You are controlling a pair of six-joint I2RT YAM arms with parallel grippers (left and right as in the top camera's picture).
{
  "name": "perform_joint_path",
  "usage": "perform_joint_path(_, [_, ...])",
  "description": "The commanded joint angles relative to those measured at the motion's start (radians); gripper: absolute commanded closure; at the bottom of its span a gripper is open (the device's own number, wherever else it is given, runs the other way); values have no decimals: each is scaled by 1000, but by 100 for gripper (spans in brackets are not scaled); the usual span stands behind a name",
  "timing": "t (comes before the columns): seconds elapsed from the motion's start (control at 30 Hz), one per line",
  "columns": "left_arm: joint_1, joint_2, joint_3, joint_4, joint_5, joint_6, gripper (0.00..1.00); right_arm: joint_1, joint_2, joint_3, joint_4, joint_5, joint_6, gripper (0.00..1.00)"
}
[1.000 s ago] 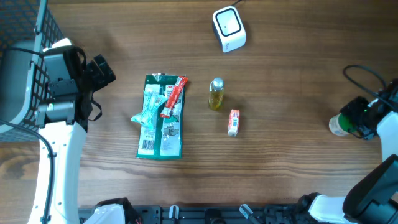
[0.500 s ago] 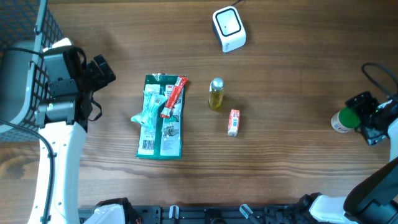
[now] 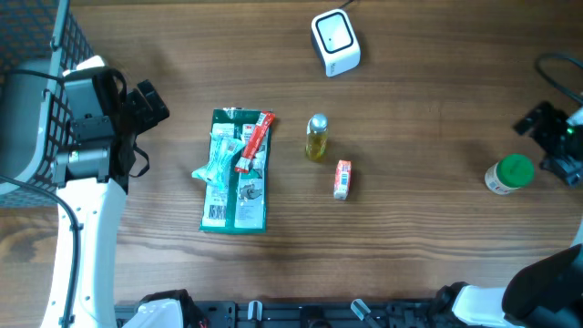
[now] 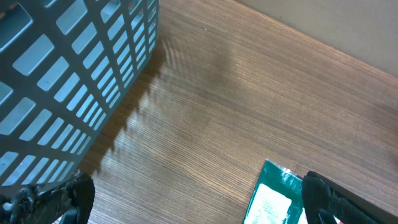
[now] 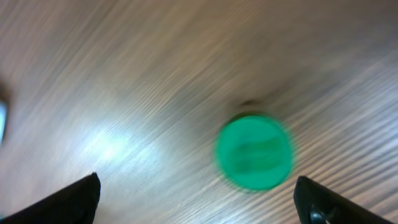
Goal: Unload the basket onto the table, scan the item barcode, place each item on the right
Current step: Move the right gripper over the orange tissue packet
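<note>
1. My right gripper (image 3: 551, 143) hangs empty with its jaws apart, just beside the upright green-capped bottle (image 3: 508, 173).
2. My left gripper (image 3: 146, 102) is also spread wide, near the basket (image 3: 23, 118).
3. I'd reach for the small carton (image 3: 342, 179) mid-table next and turn its barcode toward the scanner (image 3: 335, 41).

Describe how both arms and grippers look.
The left arm and right arm have white rounded links and black joints. The left gripper and right gripper are black with blunt dark fingers. A thin black cable loops by the right one.
</note>
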Motion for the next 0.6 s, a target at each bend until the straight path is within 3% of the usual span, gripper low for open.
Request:
perform_joint_path(0.0, [6,2,8,3,-9,9,0,157,8,46,-46,-119,-23,0])
perform_joint_path(0.23, [6,2,8,3,-9,9,0,536,9,-13,26,-182,18,0])
perform_joint_path(0.37, [6,2,8,3,-9,9,0,741,9,-82,139,-65,218,0])
perform_joint_path(0.57, [6,2,8,4,-9,9,0,923,9,-194,277,-23,346,3])
